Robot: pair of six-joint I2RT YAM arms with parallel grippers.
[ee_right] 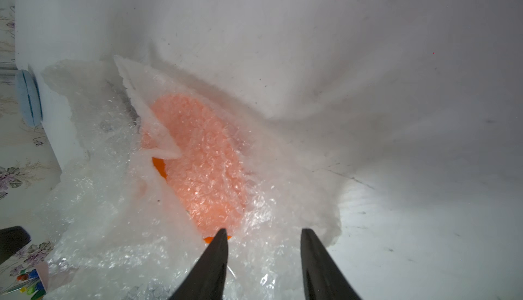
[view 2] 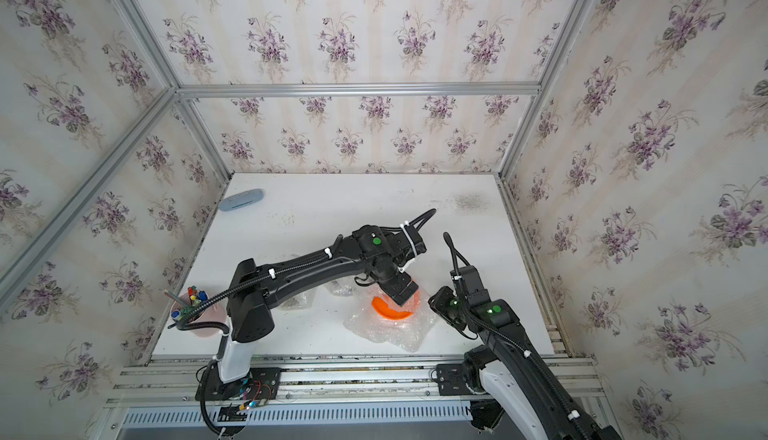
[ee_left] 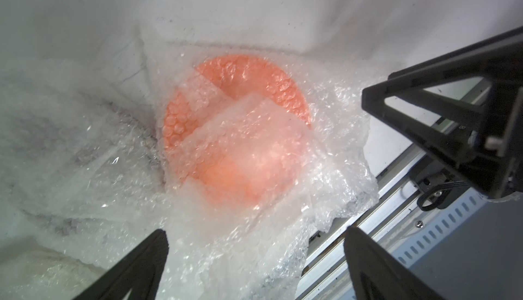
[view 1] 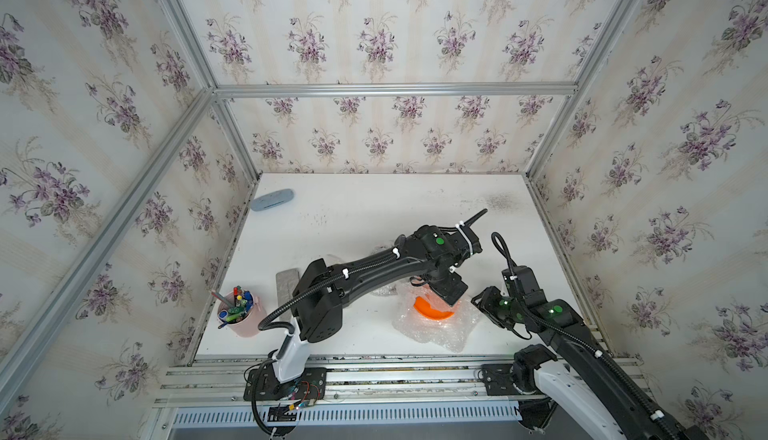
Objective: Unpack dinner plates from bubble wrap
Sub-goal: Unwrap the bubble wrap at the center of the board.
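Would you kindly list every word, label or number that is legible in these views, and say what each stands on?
"8": a lone faint character, perhaps a digit, on a dark robot part in the left wrist view.
Print on the pens in the pink cup: too small to read.
None shows on the orange plate or bubble wrap.

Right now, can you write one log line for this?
orange plate: partly under bubble wrap | left pincer: open | right pincer: open

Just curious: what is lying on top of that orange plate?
Folded bubble wrap covers the orange plate; orange shows through, plus a bare sliver of rim. Surface detail is hidden.
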